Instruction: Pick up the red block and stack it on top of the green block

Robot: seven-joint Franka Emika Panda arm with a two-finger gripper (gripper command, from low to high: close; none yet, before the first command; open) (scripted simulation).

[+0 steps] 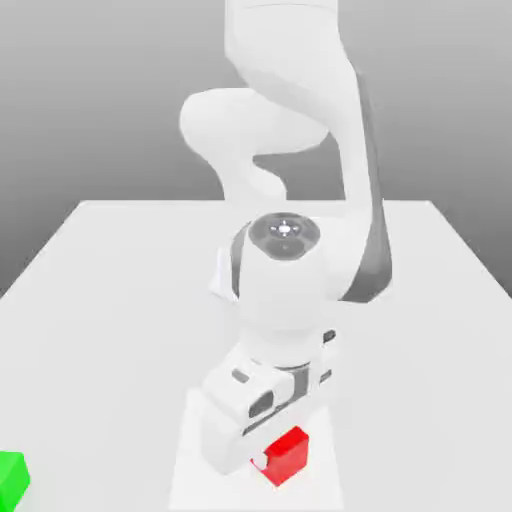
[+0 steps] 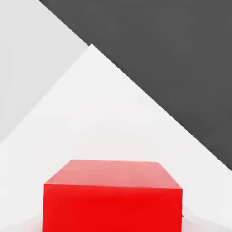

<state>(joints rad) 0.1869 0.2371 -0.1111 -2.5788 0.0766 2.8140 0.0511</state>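
1. The red block [image 1: 288, 455] sits near the worktop's [image 1: 110, 300] front edge, about midway along it.
2. The white hand [image 1: 262, 458] is low, right against the red block, and hides part of it.
3. I cannot tell if the hand is apart or together.
4. The green block [image 1: 12, 478] sits at the front corner on the exterior view's left, partly cut off.

One red block [image 1: 288, 455], one green block [image 1: 12, 479], one white arm [image 1: 290, 180], one gripper [image 1: 255, 462], one white table [image 1: 120, 300], two blocks in all
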